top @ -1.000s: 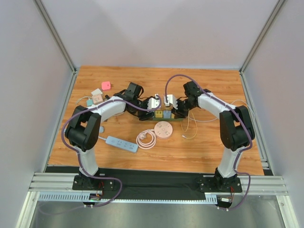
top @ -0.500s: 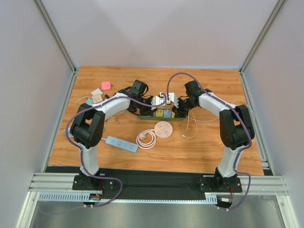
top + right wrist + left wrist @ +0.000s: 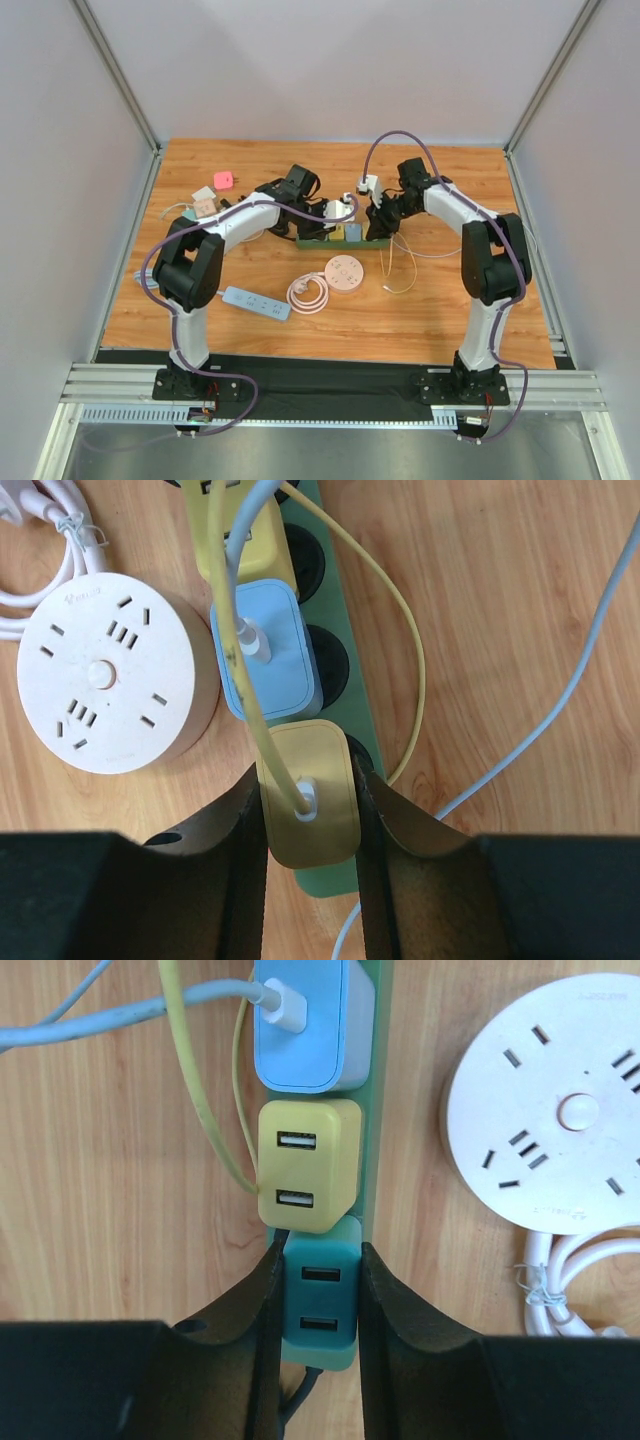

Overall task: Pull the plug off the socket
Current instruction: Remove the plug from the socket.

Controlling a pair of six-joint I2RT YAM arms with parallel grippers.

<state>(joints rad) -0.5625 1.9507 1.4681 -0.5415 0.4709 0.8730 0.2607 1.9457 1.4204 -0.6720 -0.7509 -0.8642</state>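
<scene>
My left gripper (image 3: 321, 1260) has just closed onto the teal plug (image 3: 320, 1300) at bottom centre, while my right gripper (image 3: 308, 780) pinches the yellow plug (image 3: 320, 840), so both look ready for pulling.

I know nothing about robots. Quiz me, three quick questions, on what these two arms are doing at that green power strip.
1. Fill in: in the left wrist view, between the teal two-port charger and the pale blue charger on the long green power strip sits a ___ two-port charger.
2. The right gripper clamps: A the teal charger; B the pale blue charger; C a yellow charger with a yellow cable.
3. True or false: the left gripper hangs open above bare wood.
Key: 1 yellow; 2 C; 3 false, it clamps the teal charger.
</scene>
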